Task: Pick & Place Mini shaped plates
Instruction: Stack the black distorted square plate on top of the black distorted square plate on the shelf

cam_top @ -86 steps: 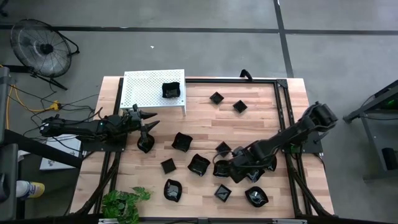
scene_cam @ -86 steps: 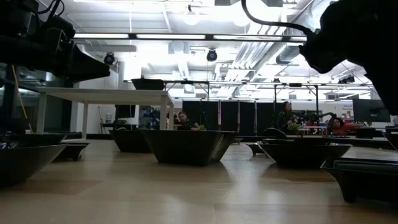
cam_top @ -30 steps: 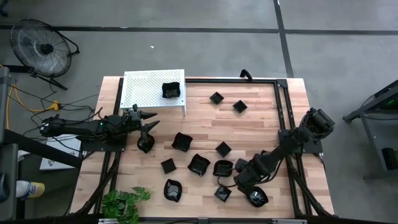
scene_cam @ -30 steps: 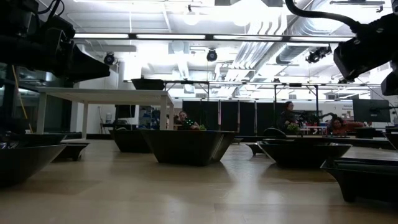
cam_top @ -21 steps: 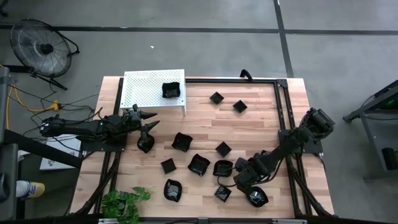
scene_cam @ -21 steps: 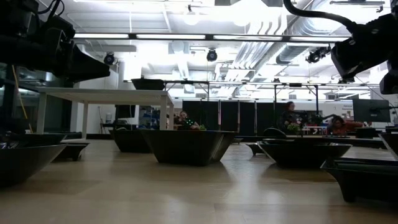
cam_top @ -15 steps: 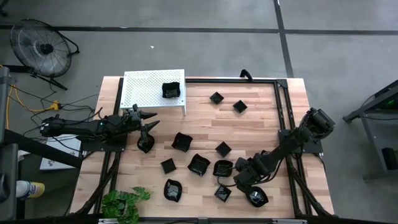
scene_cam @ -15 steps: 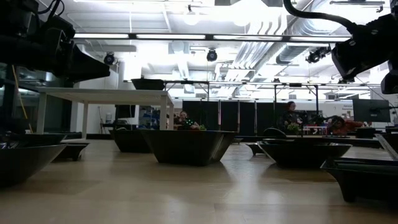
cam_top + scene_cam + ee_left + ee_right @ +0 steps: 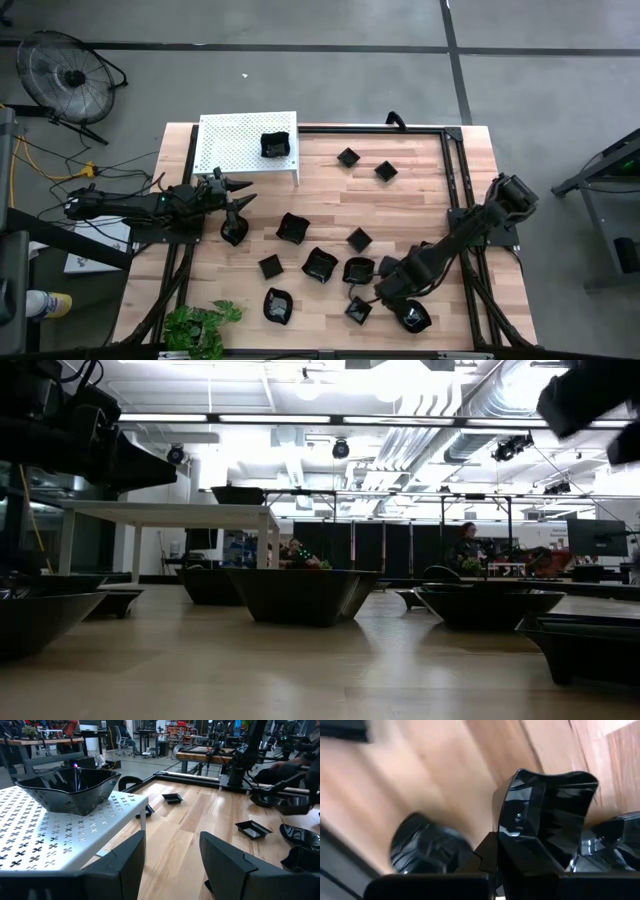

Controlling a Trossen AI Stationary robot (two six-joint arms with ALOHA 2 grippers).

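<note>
Near the tabletop's front right corner, the right claw [image 9: 384,292] has just snapped together on one mini plate [image 9: 542,827], so lifting can start. By the shelf [image 9: 232,146], the left claw [image 9: 238,196] waits with fingers apart.

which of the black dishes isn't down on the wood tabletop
The dish on the white perforated shelf at the table's far left. It alone sits raised on the shelf; the other plates in the high view lie lower, around the tabletop.
</note>
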